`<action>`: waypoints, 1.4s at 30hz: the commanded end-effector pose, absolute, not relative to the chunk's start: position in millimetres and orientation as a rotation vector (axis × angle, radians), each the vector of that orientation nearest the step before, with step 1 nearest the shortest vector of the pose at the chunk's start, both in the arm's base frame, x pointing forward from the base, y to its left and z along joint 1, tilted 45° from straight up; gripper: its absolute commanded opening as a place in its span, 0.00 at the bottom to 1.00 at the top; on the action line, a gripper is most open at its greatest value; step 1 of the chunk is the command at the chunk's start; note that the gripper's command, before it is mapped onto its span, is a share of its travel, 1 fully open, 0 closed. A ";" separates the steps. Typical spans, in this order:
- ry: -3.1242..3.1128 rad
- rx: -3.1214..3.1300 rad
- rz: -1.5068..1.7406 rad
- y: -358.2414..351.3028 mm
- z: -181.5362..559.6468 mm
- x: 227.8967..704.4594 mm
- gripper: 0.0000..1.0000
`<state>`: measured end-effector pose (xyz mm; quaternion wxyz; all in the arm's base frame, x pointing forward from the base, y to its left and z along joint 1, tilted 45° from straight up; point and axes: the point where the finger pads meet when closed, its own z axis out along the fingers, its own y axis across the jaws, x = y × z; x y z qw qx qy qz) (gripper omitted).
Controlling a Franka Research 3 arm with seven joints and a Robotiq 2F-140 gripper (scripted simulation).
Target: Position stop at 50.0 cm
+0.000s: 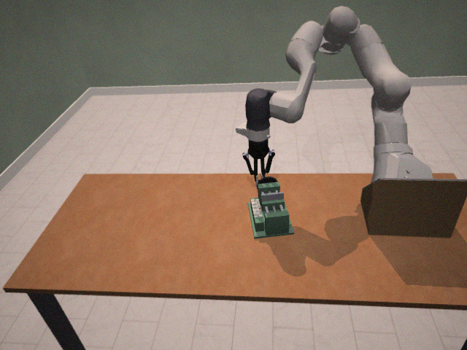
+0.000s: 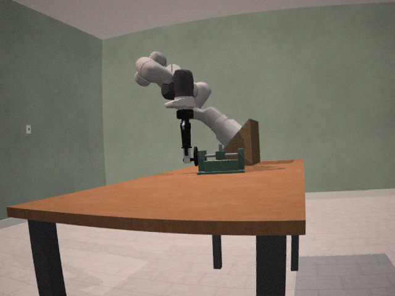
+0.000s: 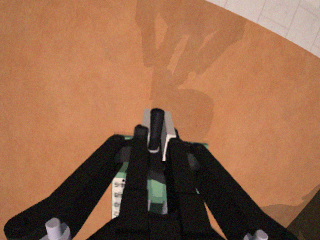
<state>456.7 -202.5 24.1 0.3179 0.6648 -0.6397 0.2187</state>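
The pincer (image 2: 187, 158) is hanging straight down with its fingers nearly together, and it is gripping a small crank pin that is sticking out of the black handwheel (image 2: 195, 151); in the wrist view that pin (image 3: 156, 127) is showing as a dark peg between the two fingertips. The handwheel is sitting directly beside the pincer, on the end of the green slide fixture (image 2: 220, 165), which is stretching away from the pincer toward the table's front edge in the top view. Further along the fixture, a grey screw shaft (image 2: 212, 155) is running from the wheel to a green block riding on it, which is probably the stop (image 2: 220, 155); a pale scale strip (image 1: 257, 208) is lying along one side, its marks too small to read.

Judging by its build, the wheel is rigid and is turning only about its shaft, so the pin is the right place to hold, and the wrist is needing to trace a circle around the axle rather than pull or twist. The pin is thin and smooth-looking, so it may be slipping if the path drifts. The fixture is looking light on the orange worktop (image 2: 153, 203) and could be shifting under sideways force
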 end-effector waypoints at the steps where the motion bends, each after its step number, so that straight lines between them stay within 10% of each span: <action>1: -1.672 1.756 0.571 -192.3 33.9 460.8 0.04; 42: -1.672 1.756 0.571 -175.5 56.8 419.6 0.04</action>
